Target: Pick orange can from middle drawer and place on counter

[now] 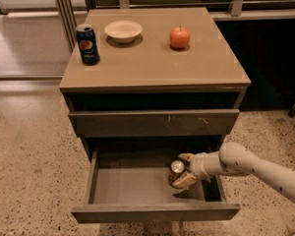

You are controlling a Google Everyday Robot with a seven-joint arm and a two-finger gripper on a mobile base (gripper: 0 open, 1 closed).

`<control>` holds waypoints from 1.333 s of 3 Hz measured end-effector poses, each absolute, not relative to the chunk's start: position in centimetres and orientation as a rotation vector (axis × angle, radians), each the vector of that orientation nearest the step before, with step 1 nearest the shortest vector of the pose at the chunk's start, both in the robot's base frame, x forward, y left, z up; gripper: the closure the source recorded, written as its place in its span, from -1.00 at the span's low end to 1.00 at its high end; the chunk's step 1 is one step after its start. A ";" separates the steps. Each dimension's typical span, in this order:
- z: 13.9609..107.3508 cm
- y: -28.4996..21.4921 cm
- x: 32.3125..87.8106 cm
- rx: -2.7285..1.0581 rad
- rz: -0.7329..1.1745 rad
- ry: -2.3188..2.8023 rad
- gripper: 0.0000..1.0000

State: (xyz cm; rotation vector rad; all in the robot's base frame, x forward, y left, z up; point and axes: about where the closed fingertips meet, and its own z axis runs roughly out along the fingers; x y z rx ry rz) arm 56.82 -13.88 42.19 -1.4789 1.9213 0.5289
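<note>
The orange can (pixel 175 174) stands upright in the open middle drawer (pixel 128 186), right of its centre. My gripper (pixel 185 169) reaches in from the right at the end of the pale arm (pixel 250 166). Its two tan fingers (pixel 185 180) are spread, one behind the can and one in front of it, and the can sits at the mouth between them. The can rests on the drawer floor. The tan counter (pixel 152 58) tops the cabinet above.
On the counter stand a dark blue Pepsi can (pixel 88 44) at the left, a white bowl (pixel 123 31) behind it and a red apple (pixel 179 37). The shut drawer front (pixel 152 123) with pale scratches overhangs the open drawer. Speckled floor lies all around.
</note>
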 end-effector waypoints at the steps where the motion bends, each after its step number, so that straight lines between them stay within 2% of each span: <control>1: 42.2 -13.9 56.8 -1.479 0.529 1.921 0.05; 2: 42.6 -13.6 56.6 -1.484 0.532 1.913 0.51; 3: 46.8 -12.3 55.2 -1.503 0.540 1.850 0.96; 4: 53.8 -10.4 53.1 -1.538 0.567 1.795 1.00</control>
